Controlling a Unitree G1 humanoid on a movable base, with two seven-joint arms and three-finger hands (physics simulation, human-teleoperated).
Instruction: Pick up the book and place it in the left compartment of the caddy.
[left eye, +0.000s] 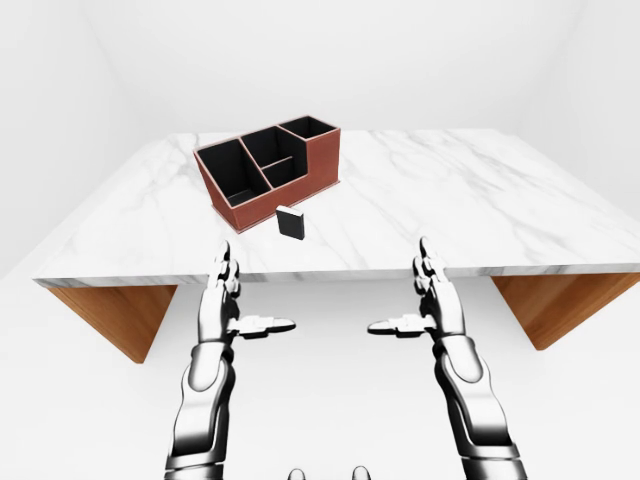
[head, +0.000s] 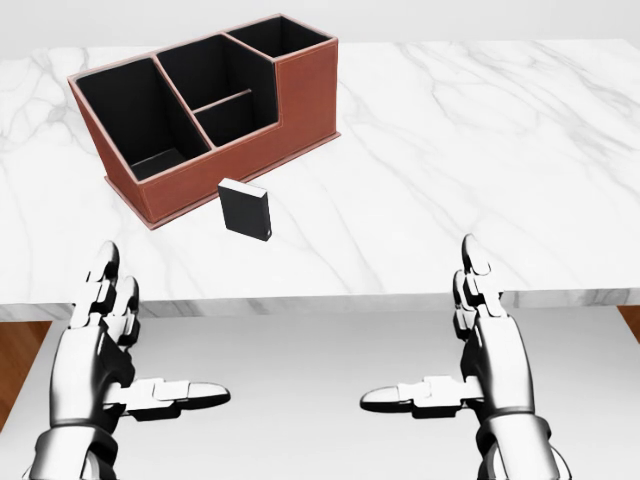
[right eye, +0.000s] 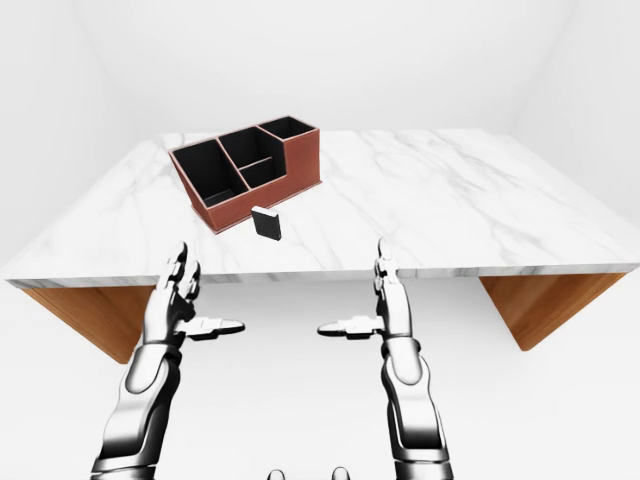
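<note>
The left hand (head: 95, 350) hangs low in the head view, below the near edge of the desk (head: 480, 150) and well apart from the book. Its fingers are spread upward and its thumb juts toward the middle; it holds nothing.

Taking the caddy (head: 205, 105) as the landmark: it sits on the desk toward the upper left of the head view, turned at an angle, a reddish-brown box with dark insides. Its left compartment (head: 135, 115) is the large open bay at that end, and appears empty apart from its dark floor. To the right of that bay lie two smaller middle bays, then a taller one at the far right end.

The book (head: 246, 209), small and dark, stands upright on the desk just beside the caddy's lower wall, below the middle bays and a little right of the left compartment. Whether it touches the wall cannot be told.

The right hand (head: 490, 360) mirrors the left: below the desk edge, fingers splayed upward, thumb pointing inward, empty, and well apart from both caddy and book.

As I judge it, the task stands at the reach: nothing is grasped yet. The next move calls for one hand, probably the left as the nearer, to rise over the desk edge, close round the book's sides, then lift it over the caddy's wall into the left bay.
</note>
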